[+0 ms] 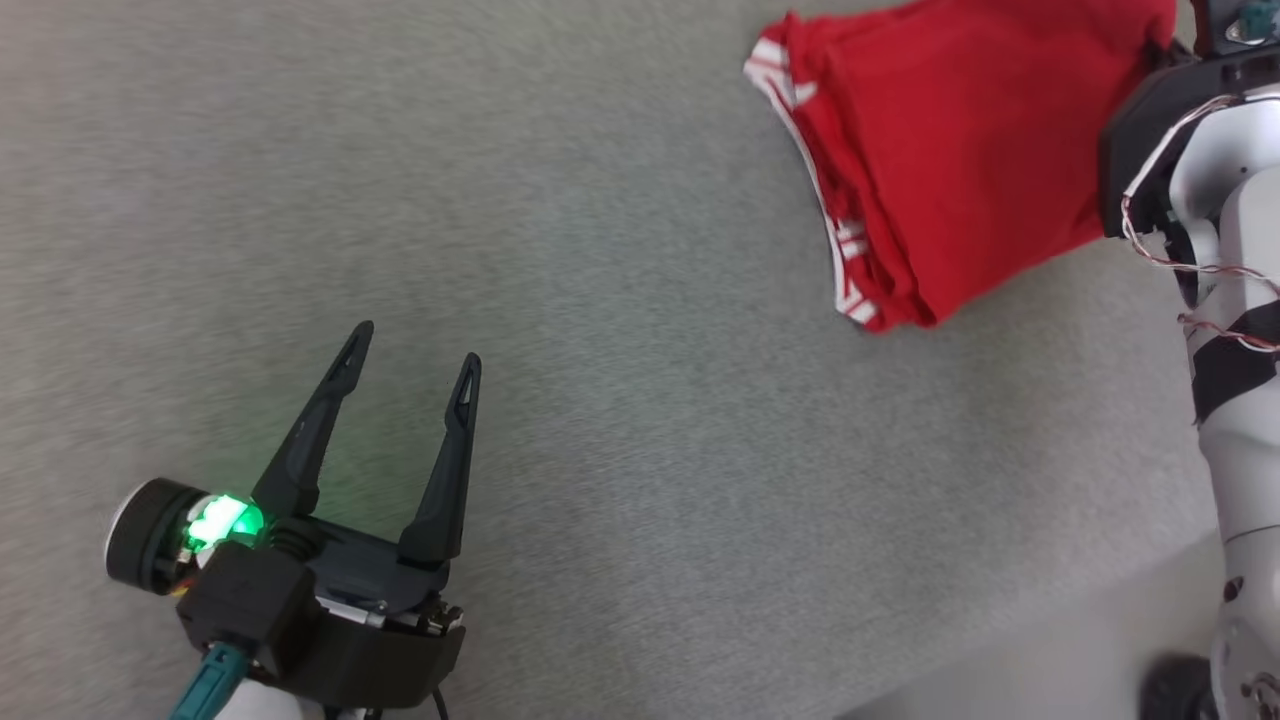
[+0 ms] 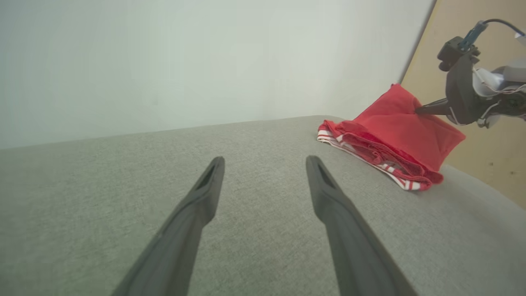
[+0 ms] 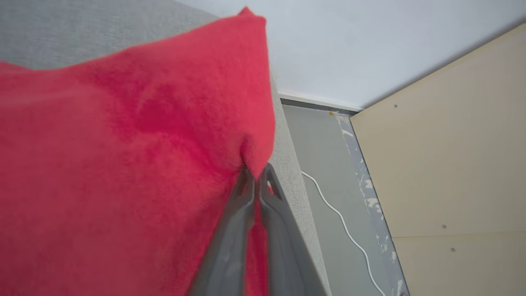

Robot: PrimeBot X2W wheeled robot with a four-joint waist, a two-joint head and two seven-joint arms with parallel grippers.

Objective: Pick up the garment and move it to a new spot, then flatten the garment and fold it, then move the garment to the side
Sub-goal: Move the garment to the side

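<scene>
The right jaws are pressed together, pinching an edge of the red garment (image 3: 123, 164), and the cloth bunches at their tips. In the head view the garment sits at 1 o'clock, folded. Its white-striped hem faces 9 o'clock and rests on the table (image 1: 640, 300), while the pinched side is raised. The left jaws, at 7 o'clock in that view, are spread wide with nothing between them, over bare grey table cloth and well apart from the garment. Past the table edge, the right wrist view shows a grey floor (image 3: 320, 144) with a white cable (image 3: 341, 213) at 5 o'clock, a beige panel (image 3: 452, 164) at 3 o'clock and a pale wall (image 3: 349, 41) at 1 o'clock.
</scene>
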